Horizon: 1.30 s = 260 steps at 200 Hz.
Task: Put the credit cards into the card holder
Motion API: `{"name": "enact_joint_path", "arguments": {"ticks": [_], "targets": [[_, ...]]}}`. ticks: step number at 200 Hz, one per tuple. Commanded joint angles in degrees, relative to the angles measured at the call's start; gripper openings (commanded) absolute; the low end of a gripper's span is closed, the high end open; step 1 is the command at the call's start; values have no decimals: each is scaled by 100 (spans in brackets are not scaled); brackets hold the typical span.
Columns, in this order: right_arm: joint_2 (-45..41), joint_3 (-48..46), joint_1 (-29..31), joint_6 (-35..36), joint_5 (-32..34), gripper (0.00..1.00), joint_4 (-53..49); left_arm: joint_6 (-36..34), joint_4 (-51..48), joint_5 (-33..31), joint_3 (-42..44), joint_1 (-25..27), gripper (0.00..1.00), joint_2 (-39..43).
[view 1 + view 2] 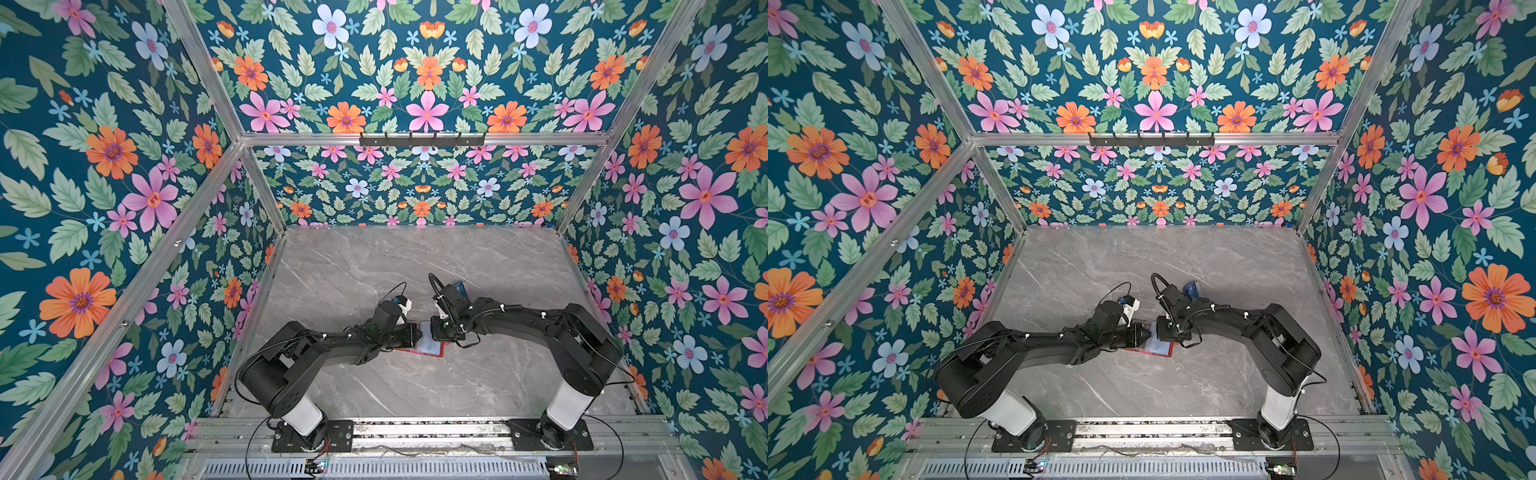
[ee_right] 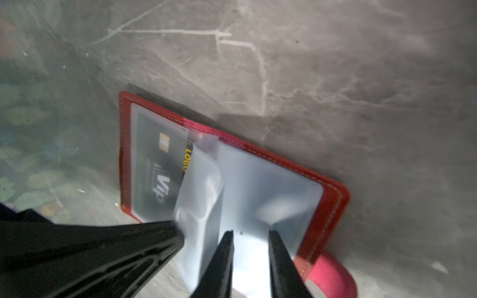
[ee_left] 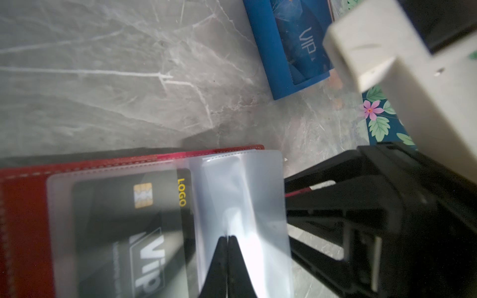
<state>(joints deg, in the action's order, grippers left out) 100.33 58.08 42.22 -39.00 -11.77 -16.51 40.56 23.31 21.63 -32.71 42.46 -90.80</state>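
Left end effector (image 3: 227, 238) clenched, pinching clear sleeve (image 2: 201, 185); right end effector (image 2: 249, 233) gaping empty above card holder (image 2: 333, 196), which is lying open mid-tabletop (image 1: 353, 266) toward front edge, black card (image 2: 157, 165) tucked inside. We are fearing thin sleeve slipping out and flopping shut, and holder sliding under tug.

top views look steeply down on the table (image 1: 415, 257); wrist views closely share the card holder (image 3: 23, 206).

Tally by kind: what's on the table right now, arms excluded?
Cards in view: 2 (black VIP card, blue VIP card)
card holder: 1
blue stand: 1
Total: 4
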Motion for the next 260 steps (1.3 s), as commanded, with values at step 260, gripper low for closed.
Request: {"name": "enact_joint_path", "arguments": {"ticks": [260], "targets": [[574,978,164,657,-19,33,-531,-454,-1019,-1280,257,-1,23,786]]}}
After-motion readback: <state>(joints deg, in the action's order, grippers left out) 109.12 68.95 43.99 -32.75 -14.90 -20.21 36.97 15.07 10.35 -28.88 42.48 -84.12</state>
